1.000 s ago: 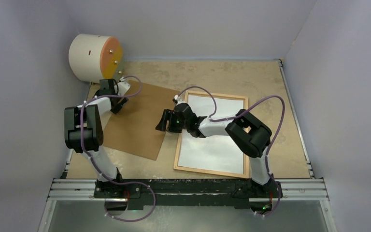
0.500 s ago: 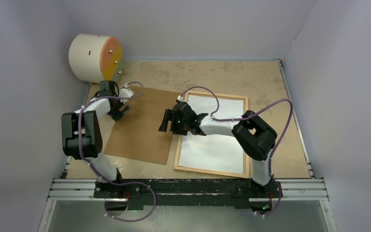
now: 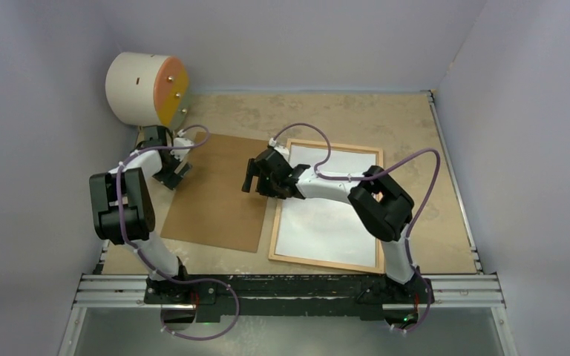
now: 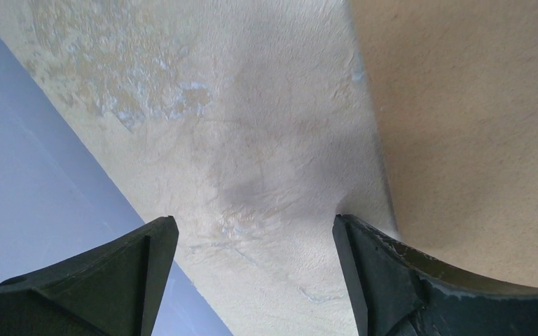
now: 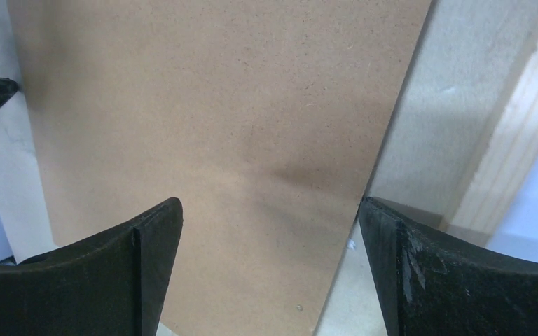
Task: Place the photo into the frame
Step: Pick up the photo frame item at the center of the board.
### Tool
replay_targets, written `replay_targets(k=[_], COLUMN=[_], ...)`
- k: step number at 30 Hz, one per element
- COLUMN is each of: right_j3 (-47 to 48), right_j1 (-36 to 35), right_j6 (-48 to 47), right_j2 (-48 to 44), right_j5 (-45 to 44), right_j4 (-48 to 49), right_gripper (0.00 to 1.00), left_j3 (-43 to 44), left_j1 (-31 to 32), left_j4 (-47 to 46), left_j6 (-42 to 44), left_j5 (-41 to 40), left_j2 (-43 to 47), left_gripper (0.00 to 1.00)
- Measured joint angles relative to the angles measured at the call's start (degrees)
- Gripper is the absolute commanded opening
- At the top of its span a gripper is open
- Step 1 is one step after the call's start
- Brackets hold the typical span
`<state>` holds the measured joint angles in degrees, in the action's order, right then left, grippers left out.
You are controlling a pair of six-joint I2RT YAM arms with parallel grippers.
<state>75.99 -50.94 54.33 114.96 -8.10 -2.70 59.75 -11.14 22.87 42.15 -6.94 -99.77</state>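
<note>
The light-wood frame [image 3: 319, 263] lies flat right of centre. Inside it lies the photo [image 3: 326, 222], plain white side up. A brown backing sheet [image 3: 215, 196] lies flat to the frame's left. My right gripper [image 3: 256, 178] hovers open over that sheet's right edge, nothing between its fingers. The right wrist view shows the right gripper [image 5: 270, 206] above the brown sheet [image 5: 217, 105], with the frame's rail [image 5: 525, 119] at the right. My left gripper [image 3: 169, 174] stands open at the sheet's far left edge. In the left wrist view the left gripper [image 4: 253, 222] is over bare table [image 4: 252, 105], the sheet [image 4: 476, 105] beside its right finger.
A white cylinder with an orange face [image 3: 145, 89] stands at the back left corner. Pale walls [image 3: 37, 185] close in left, right and behind. A metal rail [image 3: 289, 285] with the arm bases runs along the near edge.
The right gripper's jaws have opened wider and it has shifted slightly away from the bases. The brown sheet has turned closer to parallel with the frame. The left gripper has moved nearer the bases, by the sheet's edge.
</note>
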Motion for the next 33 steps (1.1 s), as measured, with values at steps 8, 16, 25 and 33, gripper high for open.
replay_targets(k=[8,16,25,33], right_j3=[-1.77,-14.53,-23.43,-25.38], right_j1=[0.92,4.15,6.01,5.64], right_j6=[3.52,12.26,19.06,26.47], right_j2=[0.15,-3.3,-3.63,-4.24], right_j5=[4.09,11.37,15.32,21.35], right_j4=[5.88,25.35,45.77,69.79], right_gripper=[0.92,0.85,0.84,0.84], left_j3=[-0.39,1.03,2.71,4.7], left_j1=[2.58,2.6,2.58,3.21], left_j4=[-1.18,1.57,3.37,6.1], left_j6=[-0.9,2.21,5.2,4.5], left_j5=[2.08,4.66,4.94,10.05], left_j2=[-0.09,-1.27,-2.47,-3.19], left_gripper=[0.88,0.86,0.85,0.84])
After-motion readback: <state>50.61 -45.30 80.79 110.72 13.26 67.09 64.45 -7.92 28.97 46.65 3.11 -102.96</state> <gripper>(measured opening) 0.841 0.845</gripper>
